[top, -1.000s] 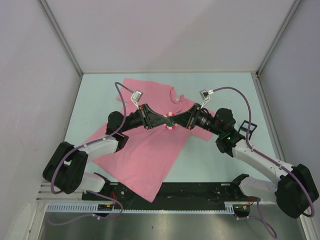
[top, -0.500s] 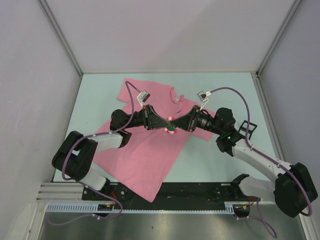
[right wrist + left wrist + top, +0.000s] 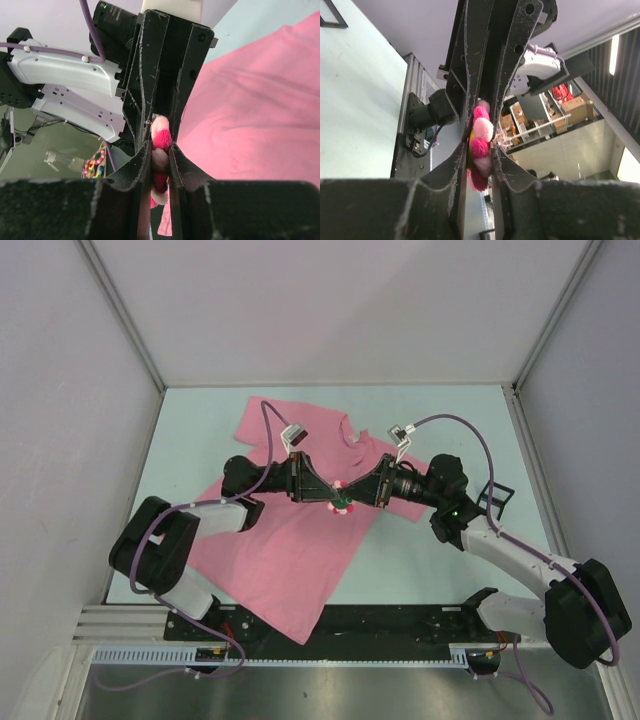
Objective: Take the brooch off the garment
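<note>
1. Since a second ago, the brooch (image 3: pixel 341 505) and the two tips pinching it have slid a little lower in the top view. The left arm (image 3: pixel 210 515) has folded in closer to the centre.
2. The left end effector (image 3: pixel 330 498) reaches in from the left of the frame and the right end effector (image 3: pixel 353 497) from the right. They meet tip to tip just below the middle of the picture.
3. In the left wrist view, the left end effector (image 3: pixel 480 152) is closed on the brooch (image 3: pixel 482 130), its pink and white petals squeezed between the two black fingers. The other arm's fingers come down from the top of the frame onto the same flower.
4. In the right wrist view, the right end effector (image 3: pixel 159 147) is likewise clamped on the brooch (image 3: pixel 161 135).
5. The pink T-shirt (image 3: pixel 290 560) lies spread on the pale counter (image 3: pixel 440 420), collar toward the top of the frame. The brooch sits over its right half, below the neckline.
6. In the right wrist view the T-shirt (image 3: pixel 250 100) fills the right side of the frame behind the fingers. I cannot tell whether the pin is still fastened to the cloth.
</note>
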You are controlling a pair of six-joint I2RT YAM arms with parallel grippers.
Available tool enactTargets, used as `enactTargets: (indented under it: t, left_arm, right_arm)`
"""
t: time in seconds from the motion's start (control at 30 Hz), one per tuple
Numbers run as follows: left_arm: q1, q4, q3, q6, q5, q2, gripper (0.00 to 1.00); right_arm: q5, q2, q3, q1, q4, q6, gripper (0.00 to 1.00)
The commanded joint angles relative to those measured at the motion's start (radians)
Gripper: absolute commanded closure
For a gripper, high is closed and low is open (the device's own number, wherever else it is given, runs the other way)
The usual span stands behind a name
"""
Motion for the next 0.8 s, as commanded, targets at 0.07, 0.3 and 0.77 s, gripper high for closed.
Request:
enactTargets:
  t: [0.07,0.3,0.77]
  left_arm:
    - [-0.03,0.305,0.071,-0.022,0.026,0.01,0.71]
    - [-0.031,0.242,0.093,-0.004,0.037,-0.025,0.58]
    - [0.078,-0.051,-0.001,0.216,0.024,-0.235,0.3]
  right_arm:
    - [-0.106,0.025,0.018,0.029,0.099,-0.037,1.0]
    - [-0.097,0.03,0.018,0.04,0.102,-0.033,1.0]
    - [0.064,-0.044,0.01,0.003,-0.052,-0.039,1.0]
